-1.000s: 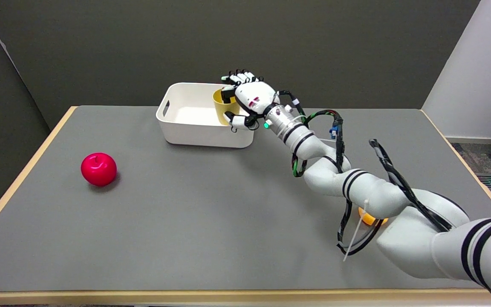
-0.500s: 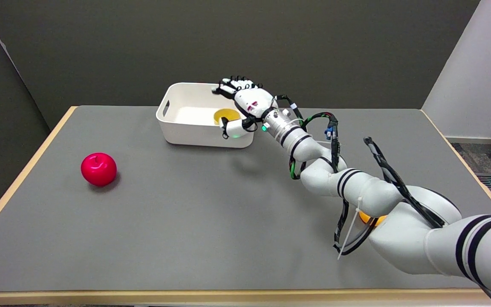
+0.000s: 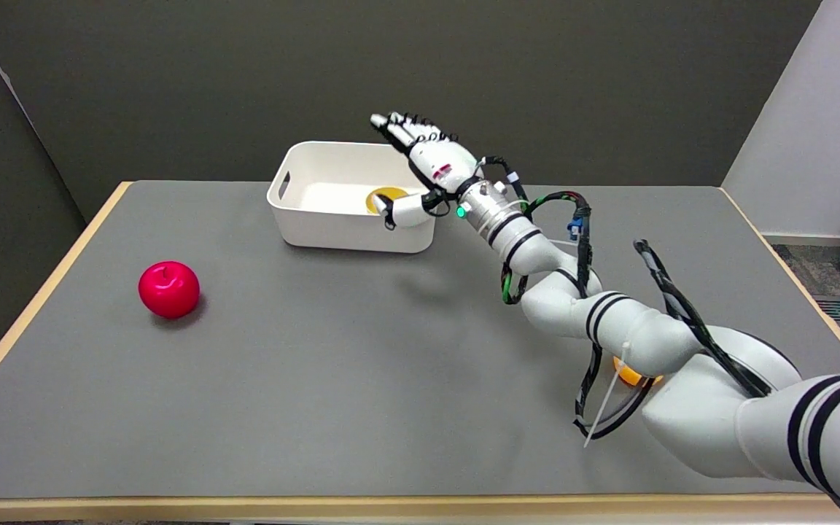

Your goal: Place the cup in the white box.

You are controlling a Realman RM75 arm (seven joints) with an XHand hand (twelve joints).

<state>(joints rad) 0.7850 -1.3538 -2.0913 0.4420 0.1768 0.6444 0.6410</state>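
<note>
Head view: my right hand [image 3: 431,157] is up over the right end of the white box [image 3: 318,222] near top centre, fingers [image 3: 391,130] spread, gripping nothing. The yellow cup [image 3: 385,198] sits inside the box. Red apple [image 3: 168,289] on the table [image 3: 332,364], left side.

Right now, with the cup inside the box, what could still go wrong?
The right hand is open above the white box, its thumb low beside the yellow cup. Pulling back low might tip the cup or drag the box. The arm also hangs over an orange object and may nudge it.
</note>
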